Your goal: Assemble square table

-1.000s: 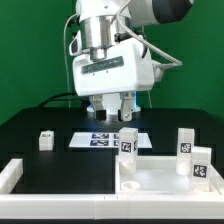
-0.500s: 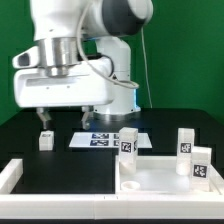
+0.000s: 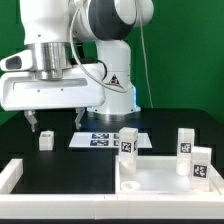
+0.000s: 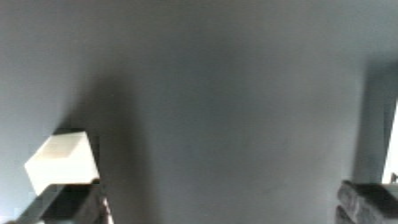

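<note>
Exterior view showed the tool (image 3: 55, 121) hanging open and empty just above a lone white leg (image 3: 46, 140) on the black desk (image 3: 70, 160) — three more legs (image 3: 127, 143) stood on the tabletop panel (image 3: 165, 180).

Four white legs (image 3: 45, 141), one square panel (image 3: 160, 180), one marker board (image 3: 103, 139), one border wall (image 3: 40, 185).

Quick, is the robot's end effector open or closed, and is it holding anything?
End effector: open, holding nothing, hovering above the small white leg.

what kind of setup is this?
Likely a lab robot test bench: green backdrop, black table edged by a white border wall, and tagged furniture parts like this leg.
</note>
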`<state>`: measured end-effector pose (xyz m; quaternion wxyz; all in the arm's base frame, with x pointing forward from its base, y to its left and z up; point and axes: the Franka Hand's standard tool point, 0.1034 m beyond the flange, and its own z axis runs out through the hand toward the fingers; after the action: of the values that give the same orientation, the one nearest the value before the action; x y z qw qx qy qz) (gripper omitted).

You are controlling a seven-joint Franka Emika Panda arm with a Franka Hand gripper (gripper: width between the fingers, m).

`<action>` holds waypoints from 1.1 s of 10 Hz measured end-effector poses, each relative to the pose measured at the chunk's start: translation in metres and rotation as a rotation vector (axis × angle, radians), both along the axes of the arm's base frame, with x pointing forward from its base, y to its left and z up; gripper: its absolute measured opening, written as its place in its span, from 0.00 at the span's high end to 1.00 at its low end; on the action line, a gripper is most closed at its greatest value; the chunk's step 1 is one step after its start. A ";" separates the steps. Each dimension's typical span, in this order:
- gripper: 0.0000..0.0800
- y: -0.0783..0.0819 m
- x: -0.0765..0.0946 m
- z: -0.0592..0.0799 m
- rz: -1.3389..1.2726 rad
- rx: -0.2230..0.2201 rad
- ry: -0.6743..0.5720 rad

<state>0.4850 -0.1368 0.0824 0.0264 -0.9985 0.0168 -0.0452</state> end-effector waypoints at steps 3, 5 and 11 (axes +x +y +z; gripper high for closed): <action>0.19 -0.017 -0.026 -0.013 0.225 -0.043 0.036; 0.19 -0.029 -0.057 -0.025 0.211 -0.031 0.154; 0.19 -0.035 -0.072 -0.039 0.241 -0.027 0.485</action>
<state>0.4130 -0.1714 0.0438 0.0134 -0.9752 -0.0968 0.1987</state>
